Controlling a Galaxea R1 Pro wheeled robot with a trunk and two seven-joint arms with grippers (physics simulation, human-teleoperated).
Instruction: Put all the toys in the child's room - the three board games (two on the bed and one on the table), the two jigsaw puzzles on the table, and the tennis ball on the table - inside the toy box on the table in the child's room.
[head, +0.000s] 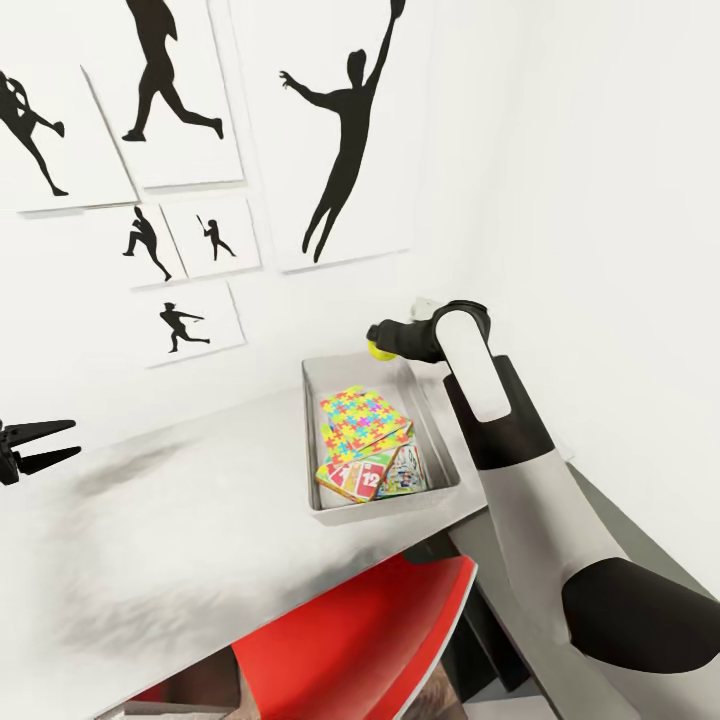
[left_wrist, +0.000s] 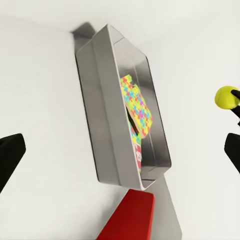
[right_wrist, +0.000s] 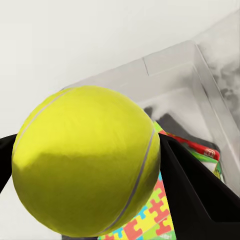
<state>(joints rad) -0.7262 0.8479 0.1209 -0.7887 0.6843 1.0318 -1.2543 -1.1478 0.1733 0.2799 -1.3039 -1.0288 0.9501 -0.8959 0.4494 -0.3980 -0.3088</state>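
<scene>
The white desk (head: 180, 540) carries a grey toy box (head: 434, 420) near the wall corner. Inside it lie a colourful jigsaw puzzle (head: 362, 415) and board games (head: 375, 475). The left claw (head: 45, 445) hangs spread apart over the desk. The right claw (head: 378, 338) is clamped on the tennis ball (right_wrist: 85, 160), above the box's far end.

A child's room in a home: black baseball-player silhouette prints (head: 345, 130) fill the upper left wall, a toy box (head: 440, 440) holding colourful puzzles (head: 362, 418) sits mid-frame, red chair (head: 350, 640) below.
</scene>
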